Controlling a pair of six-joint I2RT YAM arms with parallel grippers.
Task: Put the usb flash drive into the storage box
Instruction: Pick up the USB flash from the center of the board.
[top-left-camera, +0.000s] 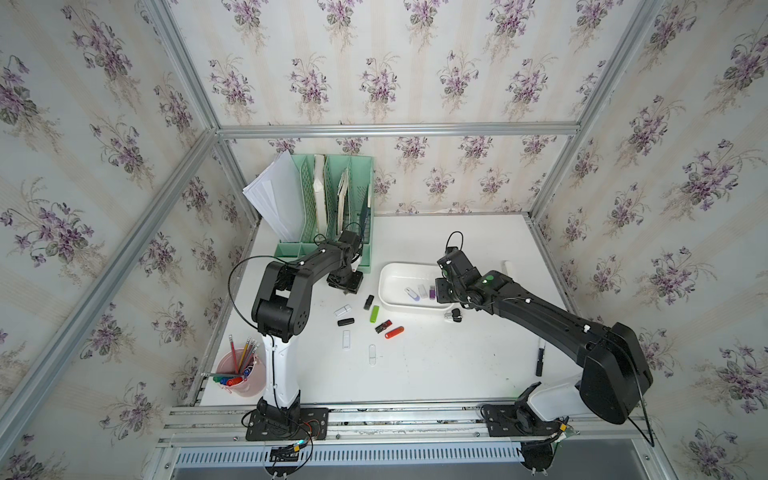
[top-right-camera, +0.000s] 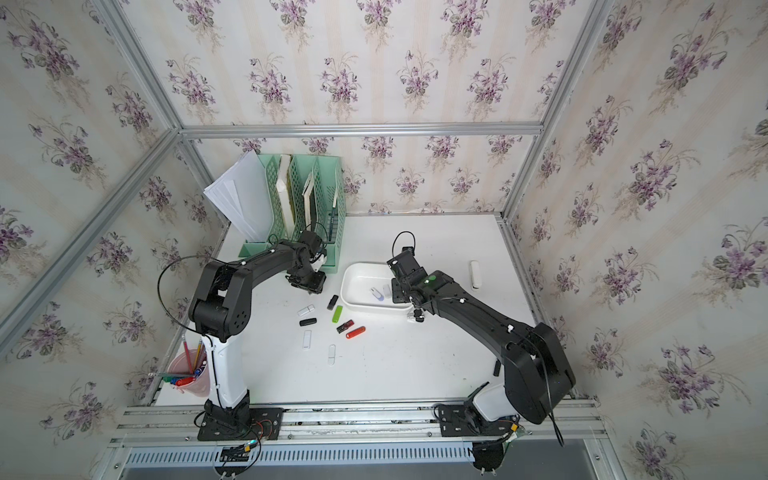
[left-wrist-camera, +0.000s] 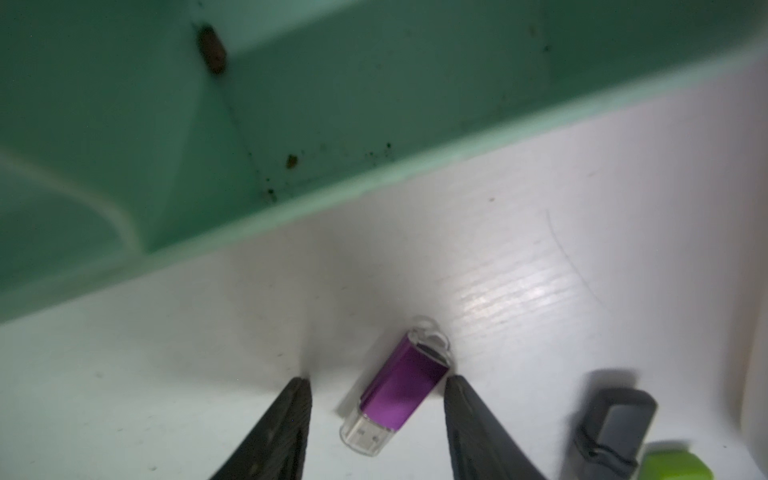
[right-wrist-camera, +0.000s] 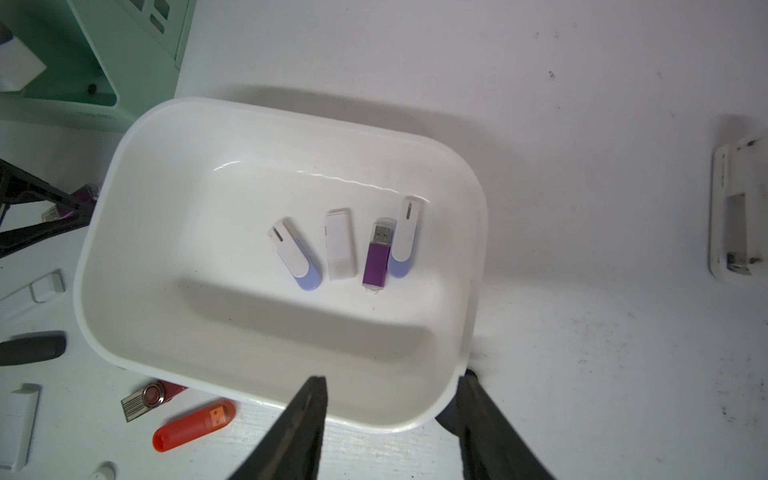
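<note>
1. Seen from above, with the back wall at 12 o'clock, the storage box sits just toward 1 o'clock from the middle of the table.
2. The purple flash drive lies flat on the table at 9 o'clock of the box, outside it and near its wall. It is close in front of the green file organizer, which stands at 11 o'clock against the back wall.
3. The left gripper is down at the table, jaws apart, one on each side of the purple flash drive. One finger touches a long edge of the drive and the other stands clear, so the drive is straddled, not clamped.
4. The right gripper hangs over the box's 3 o'clock end, jaws spread and holding nothing.
5. Four drives already lie side by side on the box floor: a white-and-lilac swivel drive, a plain white drive, a smaller purple drive and a second swivel drive touching it.
6. More drives are scattered on the table at 7 to 8 o'clock of the box, among them a green drive, a red drive and a black drive.
7. A pink pen cup stands at the table's 8 o'clock corner, well apart from the box.
</note>
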